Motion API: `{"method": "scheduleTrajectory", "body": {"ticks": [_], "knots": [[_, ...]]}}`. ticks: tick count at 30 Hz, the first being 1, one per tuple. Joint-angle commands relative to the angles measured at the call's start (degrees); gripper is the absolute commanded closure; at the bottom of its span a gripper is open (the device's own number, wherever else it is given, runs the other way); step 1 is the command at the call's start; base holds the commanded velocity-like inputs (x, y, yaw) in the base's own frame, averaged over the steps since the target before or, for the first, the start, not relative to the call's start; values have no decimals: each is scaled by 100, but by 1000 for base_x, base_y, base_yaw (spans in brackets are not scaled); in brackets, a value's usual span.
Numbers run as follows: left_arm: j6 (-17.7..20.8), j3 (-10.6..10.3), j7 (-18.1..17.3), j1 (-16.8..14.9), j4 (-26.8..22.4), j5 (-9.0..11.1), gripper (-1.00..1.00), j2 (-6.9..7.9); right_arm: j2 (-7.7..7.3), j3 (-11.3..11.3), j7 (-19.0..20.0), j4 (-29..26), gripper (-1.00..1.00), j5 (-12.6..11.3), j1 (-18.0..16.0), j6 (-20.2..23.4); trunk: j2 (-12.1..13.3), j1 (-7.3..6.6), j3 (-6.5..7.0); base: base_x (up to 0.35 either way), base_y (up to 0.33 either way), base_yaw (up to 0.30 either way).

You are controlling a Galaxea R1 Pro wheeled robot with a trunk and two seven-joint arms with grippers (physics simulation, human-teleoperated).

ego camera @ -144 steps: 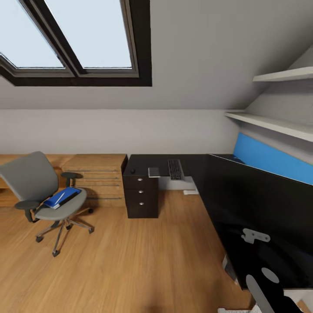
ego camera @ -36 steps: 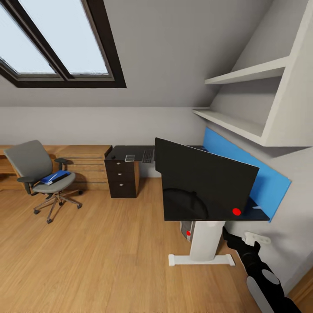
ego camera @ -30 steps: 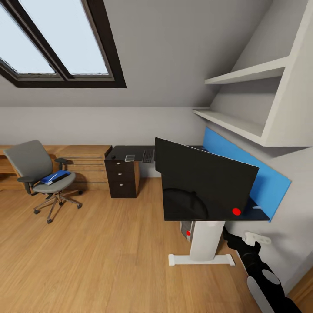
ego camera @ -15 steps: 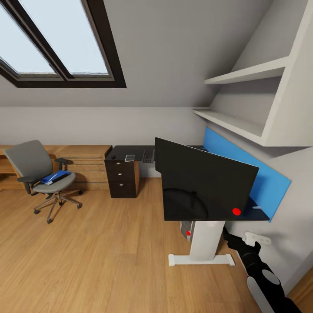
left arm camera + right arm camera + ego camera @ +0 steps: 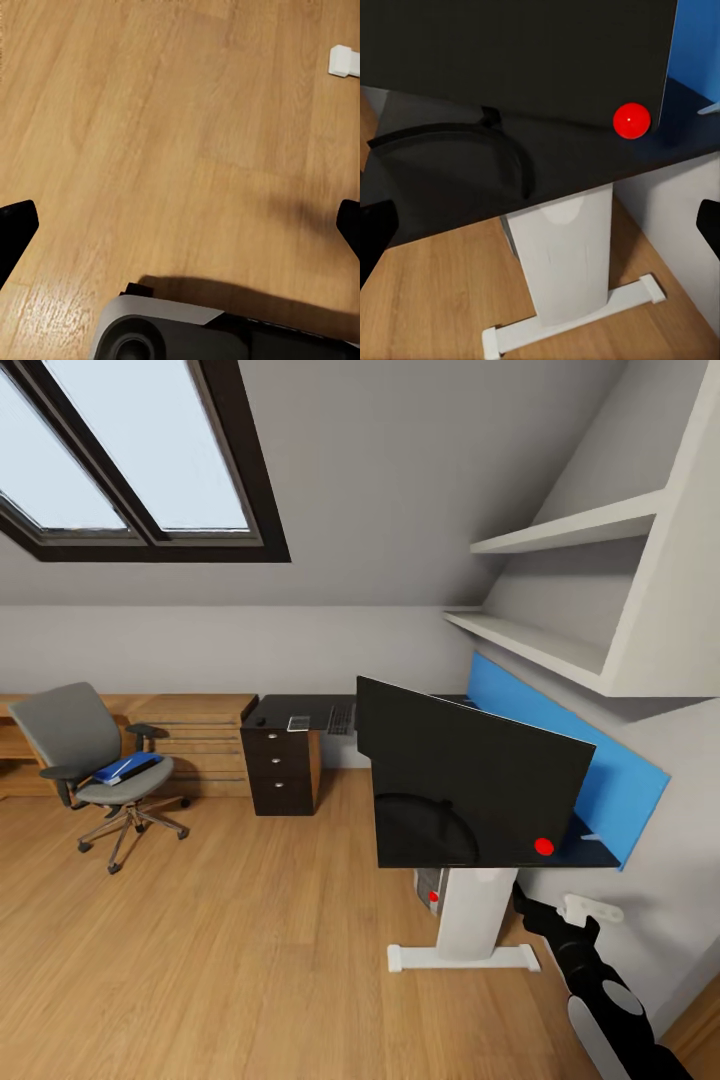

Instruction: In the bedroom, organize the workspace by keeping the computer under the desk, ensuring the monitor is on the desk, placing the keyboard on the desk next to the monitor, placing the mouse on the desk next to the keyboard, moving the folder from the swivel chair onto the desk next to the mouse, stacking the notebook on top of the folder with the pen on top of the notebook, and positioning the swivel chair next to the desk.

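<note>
I am looking across the bedroom [image 5: 250, 950], light wood floor under a sloped ceiling with a black-framed skylight [image 5: 150, 460]. The desk [image 5: 590, 850] runs along the right wall on its white pedestal leg [image 5: 470, 915], and the monitor [image 5: 470, 780] stands on it, screen black, a red dot at its lower corner. The swivel chair [image 5: 70, 745] sits well apart at the far left, beside the low oak shelving [image 5: 200, 745], with the folder [image 5: 128, 767] lying on its seat. The computer [image 5: 431, 890] stands under the desk just behind the pedestal, its red light showing. On the far stretch of the desk, above a dark drawer unit [image 5: 282, 775], lie the keyboard [image 5: 341, 719], the notebook [image 5: 299, 723] and the mouse [image 5: 261, 720]. My right gripper [image 5: 540, 225] faces the pedestal, fingers spread wide and holding nothing. My left gripper [image 5: 180, 232] hangs over bare floor, fingers likewise spread.
</note>
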Motion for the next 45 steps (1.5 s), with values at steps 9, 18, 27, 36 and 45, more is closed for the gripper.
{"method": "scheduleTrajectory", "body": {"ticks": [9, 18, 27, 36, 45], "knots": [[-16, -28, -31, -6, 7, 63, -100, 0, -7, 17, -47, 3, -100, -31, -5, 20, -13, 4, -14, 0, 0, 0], [-15, -15, -28, -6, 7, 70, -100, 7, -17, 3, -49, -13, -100, -36, -5, 20, -13, 4, -14, 0, 0, 0], [-8, -20, -29, -6, 7, 72, -100, 9, -28, -148, -61, -42, -100, -39, -5, 28, -13, 4, -14, 0, 0, 0], [-2, -20, -18, -6, 7, 72, -100, 9, -33, -850, -60, -54, -100, -33, -5, 57, -13, 4, -14, 0, -142, 0], [-6, -20, -14, -6, 7, 67, -100, 9, -30, -1450, -50, -63, -100, -31, -5, 50, -13, 4, -14, 0, -181, 0]]}}
